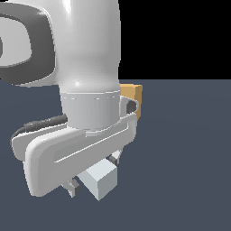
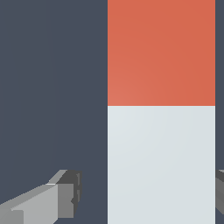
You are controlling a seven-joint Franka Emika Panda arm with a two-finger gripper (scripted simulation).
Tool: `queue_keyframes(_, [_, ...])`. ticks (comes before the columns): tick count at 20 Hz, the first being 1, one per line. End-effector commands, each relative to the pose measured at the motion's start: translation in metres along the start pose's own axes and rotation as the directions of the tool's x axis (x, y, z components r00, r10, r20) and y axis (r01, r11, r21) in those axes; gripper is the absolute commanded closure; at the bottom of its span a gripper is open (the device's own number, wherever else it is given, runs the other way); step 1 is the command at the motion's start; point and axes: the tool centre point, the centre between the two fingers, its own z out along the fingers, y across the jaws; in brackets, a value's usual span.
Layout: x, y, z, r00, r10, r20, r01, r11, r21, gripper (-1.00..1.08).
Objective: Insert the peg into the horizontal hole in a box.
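Gripper hangs low over the peg, its fingers spread wider than the bar and not closed on it.

One finger in the wrist view stands clear of the pale grey-white half with floor showing between them; the other finger is only a sliver at the frame edge, just beside the bar, and contact there cannot be judged. Both ends of the peg run out of the wrist view, red-orange half and white half alike. From the exterior view only a white end of it shows, in the lower centre under the hand, the rest hidden by the arm. That arm also covers most of the box, a tan corner peeking out right of centre; its hole is not visible. Flat dark blue-grey floor fills the lower frame, black above.
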Motion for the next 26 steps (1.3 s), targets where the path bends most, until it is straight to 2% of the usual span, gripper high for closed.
queue_keyframes(1, [-0.001,0.0,0.001,1.0,0.0,0.001,0.0,1.0,-0.001,1.08])
queue_keyframes(15, [0.001,0.001,0.0,1.0,0.011,0.001,-0.011,1.0,-0.001,1.08])
queue_keyframes(26, [0.022,0.0,-0.009,0.989,0.147,0.001,-0.147,0.989,-0.001,1.08])
